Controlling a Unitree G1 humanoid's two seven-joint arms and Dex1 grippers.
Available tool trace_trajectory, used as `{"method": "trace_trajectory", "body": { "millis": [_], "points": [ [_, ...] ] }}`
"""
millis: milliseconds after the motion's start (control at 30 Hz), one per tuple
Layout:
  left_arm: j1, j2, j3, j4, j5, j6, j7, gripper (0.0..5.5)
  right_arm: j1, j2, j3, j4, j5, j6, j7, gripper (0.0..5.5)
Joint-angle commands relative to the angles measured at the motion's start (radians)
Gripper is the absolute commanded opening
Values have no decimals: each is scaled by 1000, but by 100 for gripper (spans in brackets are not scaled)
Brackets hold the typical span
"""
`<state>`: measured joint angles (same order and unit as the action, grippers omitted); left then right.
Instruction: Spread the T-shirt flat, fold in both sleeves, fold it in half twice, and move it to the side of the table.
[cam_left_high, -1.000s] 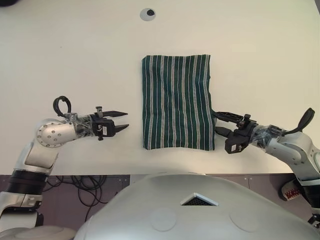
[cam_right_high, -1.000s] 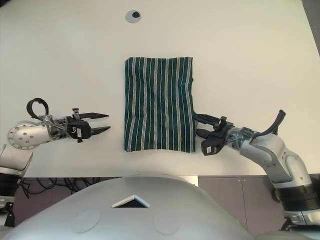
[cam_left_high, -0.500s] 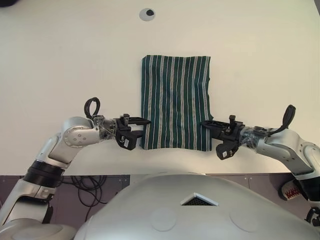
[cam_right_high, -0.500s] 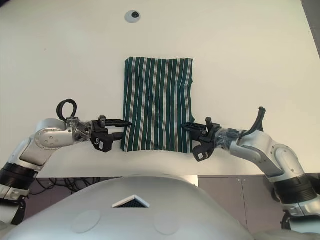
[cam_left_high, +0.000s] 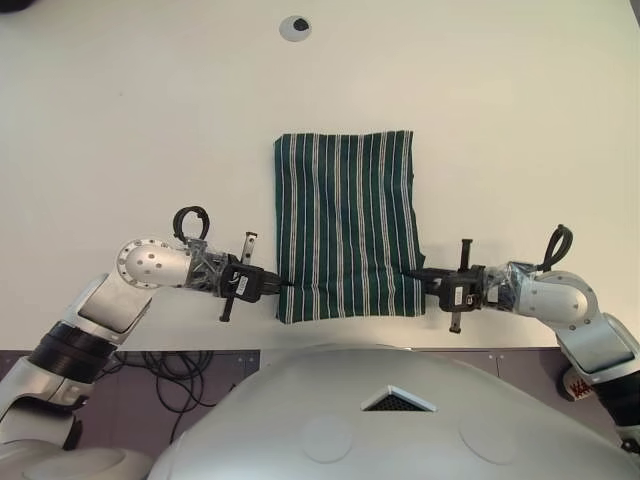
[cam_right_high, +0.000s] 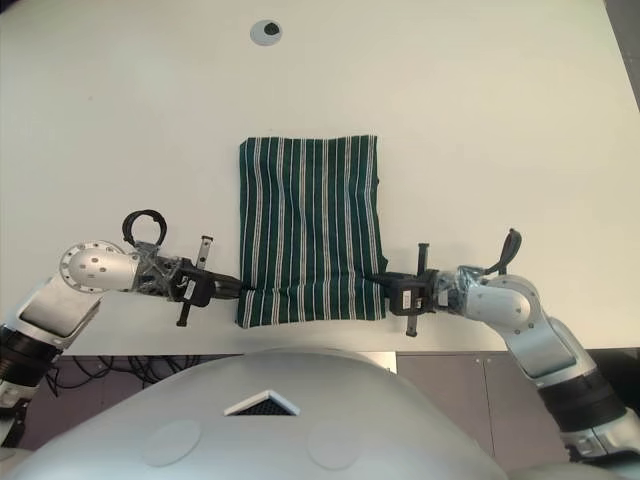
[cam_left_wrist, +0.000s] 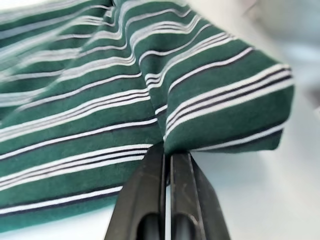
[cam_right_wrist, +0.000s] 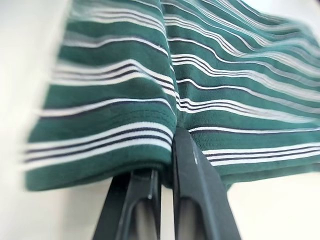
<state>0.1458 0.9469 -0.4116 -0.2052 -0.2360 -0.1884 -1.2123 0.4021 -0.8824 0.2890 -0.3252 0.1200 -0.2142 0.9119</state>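
The green T-shirt (cam_left_high: 345, 225) with white stripes lies folded into a tall rectangle in the middle of the white table (cam_left_high: 150, 140). My left gripper (cam_left_high: 278, 286) is shut on its near left corner. My right gripper (cam_left_high: 410, 276) is shut on its near right corner. In the left wrist view the closed fingers (cam_left_wrist: 167, 185) pinch the striped hem (cam_left_wrist: 225, 125). Seen from the right wrist, the fingers (cam_right_wrist: 165, 195) are clamped on the folded edge (cam_right_wrist: 115, 145) in the same way. The near end of the cloth is drawn toward the table's front edge.
A small grey round disc (cam_left_high: 295, 28) sits at the far side of the table, beyond the shirt. Open white tabletop stretches to the left and right of the shirt. The table's front edge (cam_left_high: 130, 349) runs just behind both grippers.
Both grippers moved inward from beside the shirt and closed on its two near corners. The shirt's near end has slid toward the front edge of the table.
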Motion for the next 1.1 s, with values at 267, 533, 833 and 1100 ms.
{"method": "trace_trajectory", "body": {
  "millis": [267, 533, 833, 1100],
  "points": [
    [-149, -122, 202, -8, -306, 431, 131, 0, -173, 64, -188, -109, 535, 504, -15, 6],
    [-346, -296, 257, 167, -324, 790, 376, 0, -491, 212, -191, 141, 607, 853, -176, 6],
    [-428, -406, 238, 336, -210, 874, 473, 35, -729, 366, -150, 497, 511, 1056, -227, 83],
    [-478, -496, 367, 507, -190, 866, 592, 123, -788, 465, -334, 582, 580, 1126, -261, 166]
  ]
}}
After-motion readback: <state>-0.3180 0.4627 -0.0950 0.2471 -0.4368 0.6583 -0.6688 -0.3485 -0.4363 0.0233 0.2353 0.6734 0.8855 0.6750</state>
